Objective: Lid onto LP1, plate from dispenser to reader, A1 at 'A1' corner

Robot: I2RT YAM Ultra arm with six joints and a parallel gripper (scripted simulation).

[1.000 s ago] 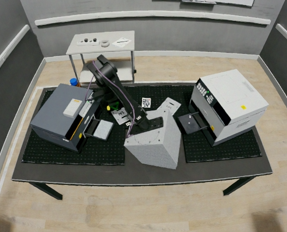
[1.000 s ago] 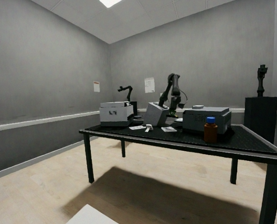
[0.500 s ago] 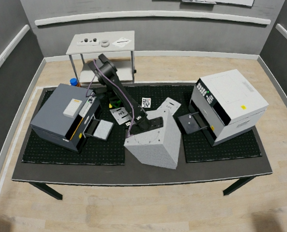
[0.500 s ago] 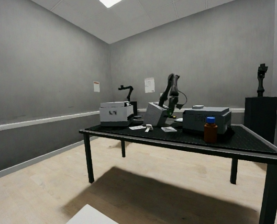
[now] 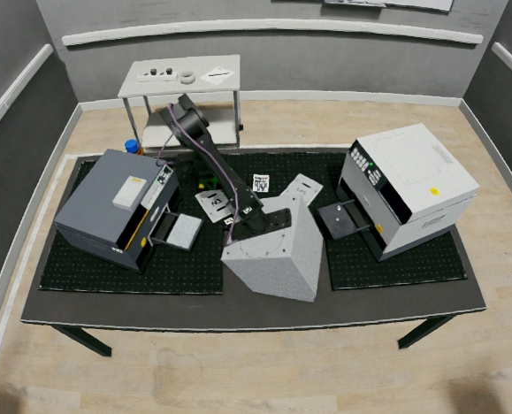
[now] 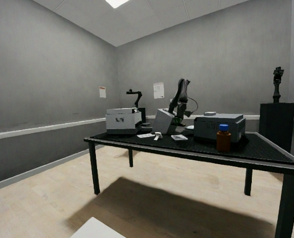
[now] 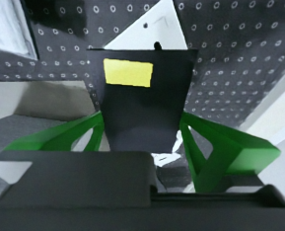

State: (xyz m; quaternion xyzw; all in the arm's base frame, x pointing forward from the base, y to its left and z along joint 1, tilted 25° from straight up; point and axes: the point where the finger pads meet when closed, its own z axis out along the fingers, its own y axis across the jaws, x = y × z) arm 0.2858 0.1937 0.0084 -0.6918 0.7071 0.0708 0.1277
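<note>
My gripper (image 5: 209, 181) (image 6: 177, 121) (image 7: 141, 115) is shut on the black lid (image 7: 141, 106), with green fingers at its two sides. The lid has a yellow label near one short end and hangs above the deck near N1 (image 5: 210, 205) (image 6: 181, 139). The plate (image 5: 185, 230) (image 7: 5, 25) is uncovered on the stage of the dispenser (image 5: 95, 191) (image 6: 208, 126). LP1 (image 5: 300, 190) (image 6: 147, 136) holds nothing. The dark stage (image 5: 334, 226) of the reader (image 5: 418, 169) (image 6: 120, 122) is out and bare. Well A1 cannot be made out.
The capped bottle (image 5: 131, 146) (image 6: 223, 141) stands upright behind the dispenser. A white box (image 5: 130, 193) (image 6: 209, 113) lies on the dispenser. The grey arm pedestal (image 5: 269, 267) (image 6: 163, 121) stands between the machines. A printed marker (image 5: 260, 183) lies between N1 and LP1.
</note>
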